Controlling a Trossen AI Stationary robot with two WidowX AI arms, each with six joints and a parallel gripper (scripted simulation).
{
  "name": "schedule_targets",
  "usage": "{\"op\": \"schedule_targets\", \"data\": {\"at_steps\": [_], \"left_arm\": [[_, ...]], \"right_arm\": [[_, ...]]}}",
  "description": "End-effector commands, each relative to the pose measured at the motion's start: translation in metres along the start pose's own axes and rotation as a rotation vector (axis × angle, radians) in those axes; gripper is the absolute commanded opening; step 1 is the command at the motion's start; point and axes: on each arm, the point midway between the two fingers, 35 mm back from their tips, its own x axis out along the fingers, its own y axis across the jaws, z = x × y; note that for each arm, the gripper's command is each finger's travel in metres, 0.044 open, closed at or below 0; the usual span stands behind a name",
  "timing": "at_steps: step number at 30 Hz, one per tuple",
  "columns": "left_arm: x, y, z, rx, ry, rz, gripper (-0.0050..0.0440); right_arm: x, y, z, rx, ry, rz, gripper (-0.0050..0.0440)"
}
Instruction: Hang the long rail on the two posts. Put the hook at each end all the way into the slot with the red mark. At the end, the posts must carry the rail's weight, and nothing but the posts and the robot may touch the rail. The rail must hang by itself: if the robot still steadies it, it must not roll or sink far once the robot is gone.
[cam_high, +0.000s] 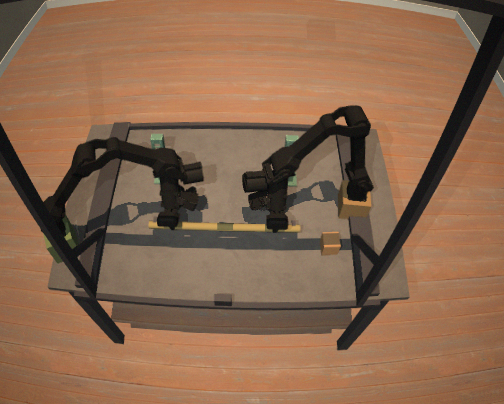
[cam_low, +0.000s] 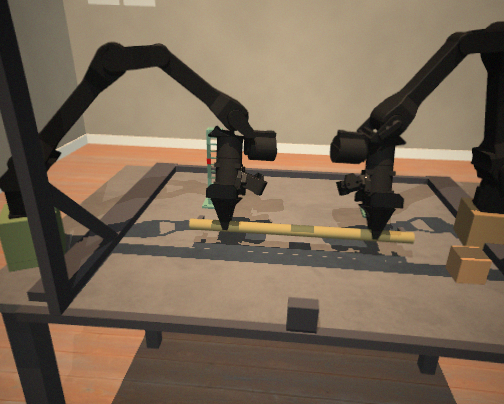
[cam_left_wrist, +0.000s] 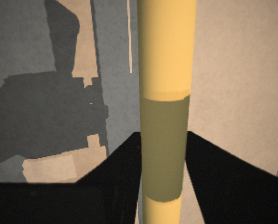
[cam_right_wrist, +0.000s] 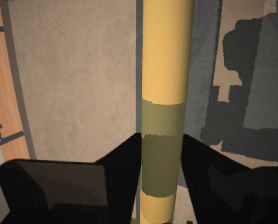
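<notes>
From the top I've got the yellow rail (cam_high: 200, 226) (cam_low: 270, 229) (cam_left_wrist: 167, 50) (cam_right_wrist: 167, 55) out in front of the green posts, both partly blocked by my arms, and outside I can only make out one red mark (cam_low: 209, 161), with the right-hand post mostly buried. Left wrist: left gripper (cam_high: 169, 226) (cam_low: 225, 227) (cam_left_wrist: 164, 137) clamped on the rail, its ends cropped out. Right wrist: right gripper (cam_high: 276, 227) (cam_low: 376, 237) (cam_right_wrist: 162, 140) clamped on it too, fingertips partly lost in black.
</notes>
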Motion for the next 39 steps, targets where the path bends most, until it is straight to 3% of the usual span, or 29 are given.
{"op": "schedule_targets", "data": {"at_steps": [1,16,32,33,39], "left_arm": [[0.002,0.002,0.005,0.011,-0.024,0.0,-0.005],[0.035,0.015,0.006,0.012,-0.028,-0.025,-0.005],[0.036,0.016,0.006,0.012,-0.028,-0.026,-0.005],[0.036,0.016,0.006,0.012,-0.028,-0.026,-0.005],[0.036,0.016,0.006,0.012,-0.028,-0.026,-0.005]], "right_arm": [[0.008,-0.002,0.003,-0.006,-0.016,0.01,-0.005],[0.037,-0.014,0.002,-0.006,-0.013,0.034,-0.005],[0.04,-0.015,0.002,-0.006,-0.012,0.037,-0.005],[0.04,-0.015,0.002,-0.006,-0.012,0.037,0.0024],[0.04,-0.015,0.002,-0.006,-0.012,0.037,0.0168]]}}
